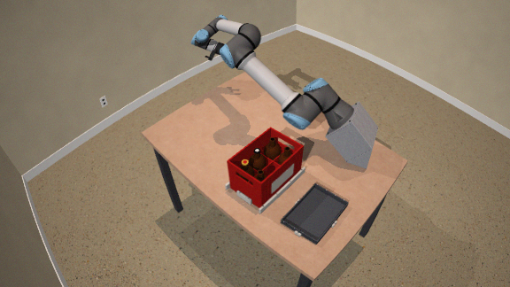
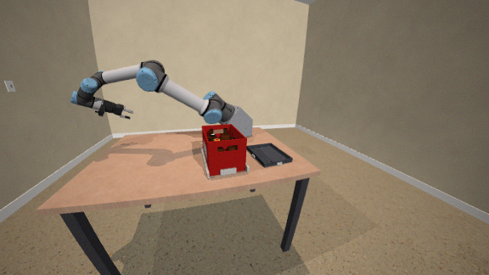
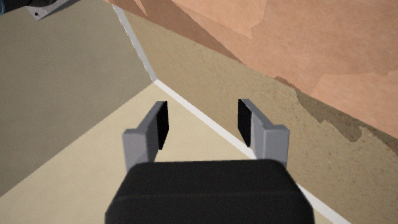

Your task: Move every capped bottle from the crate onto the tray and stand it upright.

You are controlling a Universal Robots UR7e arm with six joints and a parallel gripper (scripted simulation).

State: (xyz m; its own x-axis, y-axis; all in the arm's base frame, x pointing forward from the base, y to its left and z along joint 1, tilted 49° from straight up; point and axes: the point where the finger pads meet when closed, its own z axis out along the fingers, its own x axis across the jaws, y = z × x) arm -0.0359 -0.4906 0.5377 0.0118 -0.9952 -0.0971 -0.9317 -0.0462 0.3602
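The red crate (image 1: 266, 191) (image 2: 227, 160) stands upright on the table with several brown bottles inside. One bottle has a yellow cap with a red centre (image 1: 244, 162) (image 2: 216, 139), at the crate's near-left end in the top view. Another bottle (image 1: 258, 161) beside it has a white cap. Other bottles (image 1: 273, 150) (image 1: 286, 156) (image 1: 260, 175) show dark tops without a visible cap. The crate walls hide their lower parts. The black tray (image 1: 313, 213) (image 2: 269, 154) lies flat and empty beside the crate. My gripper (image 1: 210, 57) (image 2: 131, 115) (image 3: 203, 114) is open and empty, high up and far from the crate.
Pale brackets (image 1: 283, 190) (image 2: 228, 171) lie along the crate's foot, and small light clips (image 1: 297, 233) sit at the tray's edge. The arm's grey base block (image 1: 352, 138) (image 2: 242, 121) stands behind crate and tray. The arm reaches over the table's far side.
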